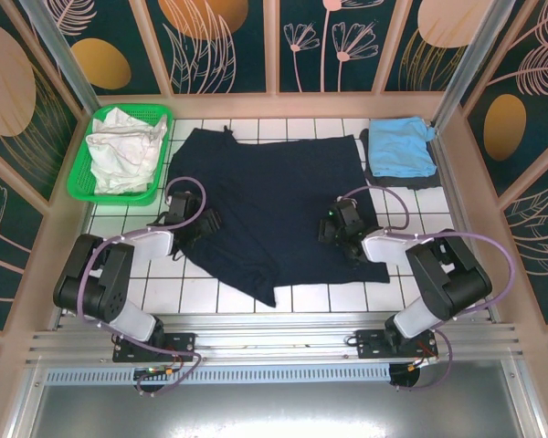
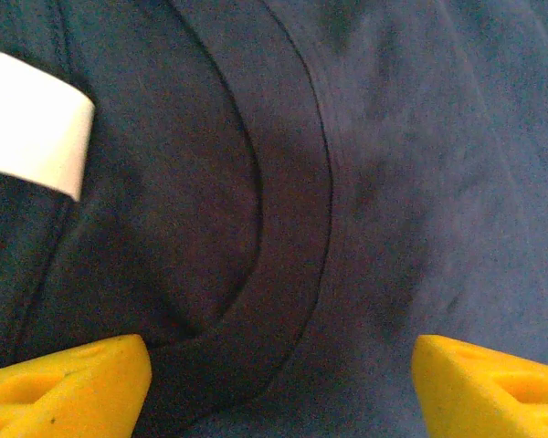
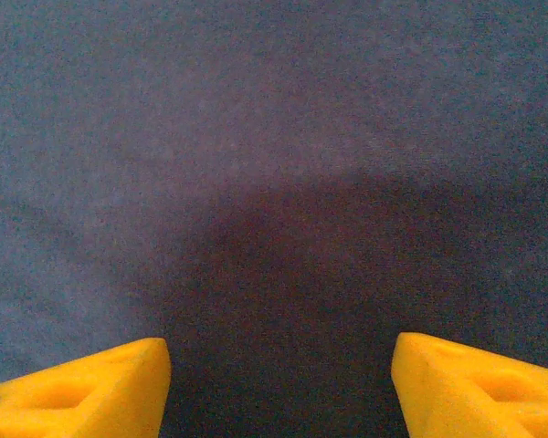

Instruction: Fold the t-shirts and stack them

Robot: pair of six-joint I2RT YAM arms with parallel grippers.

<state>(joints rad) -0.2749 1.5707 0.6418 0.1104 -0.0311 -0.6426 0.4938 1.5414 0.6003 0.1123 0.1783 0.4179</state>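
The dark navy t-shirt (image 1: 279, 205) lies spread flat over the middle of the tiled table. My left gripper (image 1: 201, 222) hovers low over its left part. In the left wrist view its yellow fingers (image 2: 68, 383) stand wide apart over the ribbed collar (image 2: 288, 228), with a white label (image 2: 32, 132) beside it. My right gripper (image 1: 333, 228) sits over the shirt's right part, its fingers (image 3: 82, 388) apart above plain navy cloth (image 3: 274, 182). Neither holds anything. A folded light blue t-shirt (image 1: 402, 146) rests at the back right. A crumpled white t-shirt (image 1: 123, 146) lies in the basket.
The green mesh basket (image 1: 82, 182) stands at the back left corner. Patterned walls close in the table on three sides. Bare white tiles (image 1: 201, 292) show along the front edge, just ahead of the arm bases.
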